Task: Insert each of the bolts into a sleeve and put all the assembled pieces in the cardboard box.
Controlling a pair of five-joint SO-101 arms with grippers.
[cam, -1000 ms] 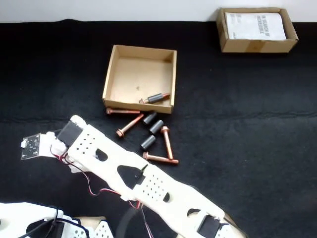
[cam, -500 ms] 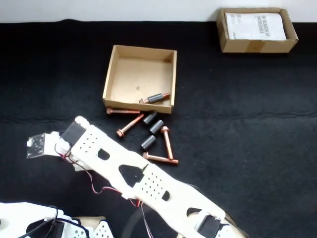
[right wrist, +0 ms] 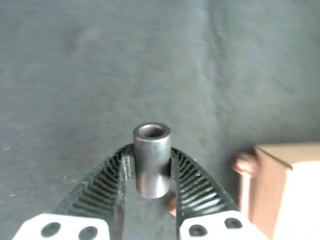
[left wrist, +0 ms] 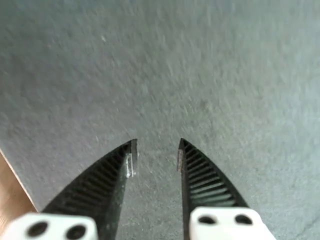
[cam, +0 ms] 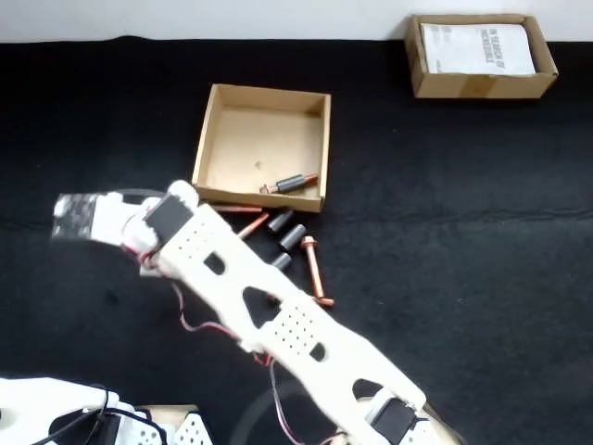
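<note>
sleeve [right wrist: 151, 170] in r gripper [right wrist: 151, 152], bolt [right wrist: 245, 163], box [right wrist: 280, 175] beside

Upper right of the high view: a second box [cam: 482, 86] holding a printed sheet [cam: 477, 48]. Spread across the table, black cloth [cam: 463, 278]; along the top edge, a white strip [cam: 232, 19].

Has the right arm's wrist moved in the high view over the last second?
Yes. The right arm's wrist has swung up the picture toward the cardboard box and now sits beside the box's lower-left corner, where earlier it was well below it.
</note>
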